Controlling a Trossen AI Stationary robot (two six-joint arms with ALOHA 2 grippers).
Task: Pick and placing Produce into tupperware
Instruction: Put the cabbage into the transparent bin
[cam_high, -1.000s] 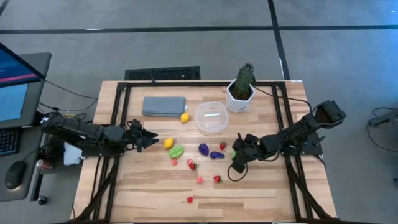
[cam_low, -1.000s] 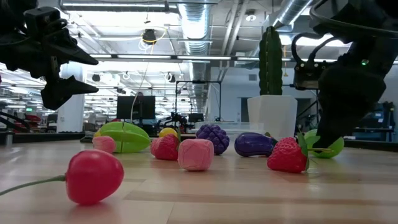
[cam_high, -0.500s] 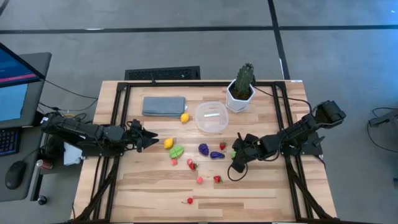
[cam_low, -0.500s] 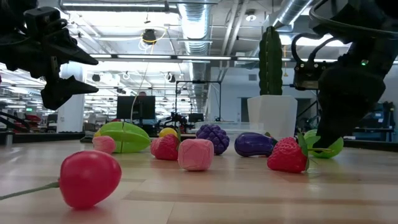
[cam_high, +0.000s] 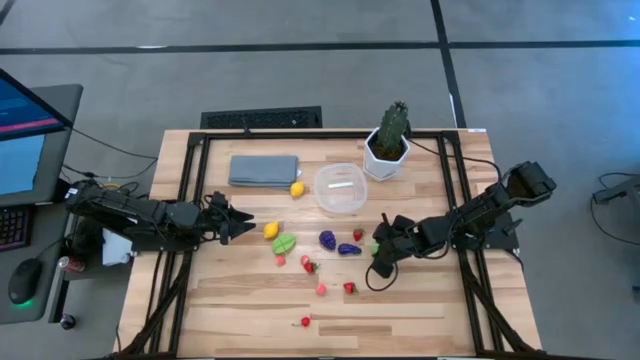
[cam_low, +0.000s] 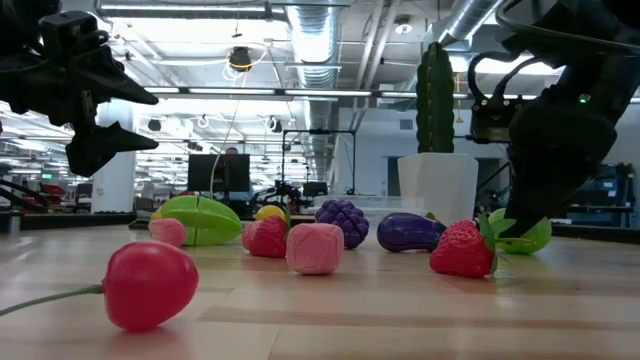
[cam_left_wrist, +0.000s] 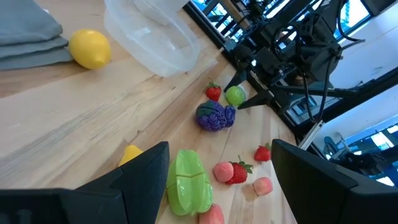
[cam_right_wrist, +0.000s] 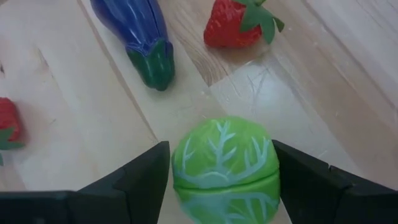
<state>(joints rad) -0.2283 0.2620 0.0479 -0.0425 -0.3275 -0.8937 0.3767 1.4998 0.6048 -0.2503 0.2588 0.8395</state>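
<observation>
The produce lies scattered on the wooden table. A green cabbage (cam_right_wrist: 225, 165) rests on the table between the fingers of my open right gripper (cam_high: 379, 252), which slants down over it; I cannot tell whether the fingers touch it. Beside it lie a blue eggplant (cam_right_wrist: 140, 37) and a strawberry (cam_right_wrist: 236, 25). Purple grapes (cam_high: 327, 239), a green starfruit (cam_high: 284, 243) and a yellow piece (cam_high: 271, 230) lie mid-table. The clear tupperware (cam_high: 341, 188) stands behind them, with a lemon (cam_high: 297, 188) on its left. My left gripper (cam_high: 245, 222) hovers open at the table's left.
A potted cactus (cam_high: 388, 145) stands at the far right beside the tupperware, and a folded grey-blue cloth (cam_high: 264, 170) lies at the far left. More strawberries and pink pieces (cam_high: 321, 289) and a red cherry (cam_high: 305, 321) lie toward the near edge.
</observation>
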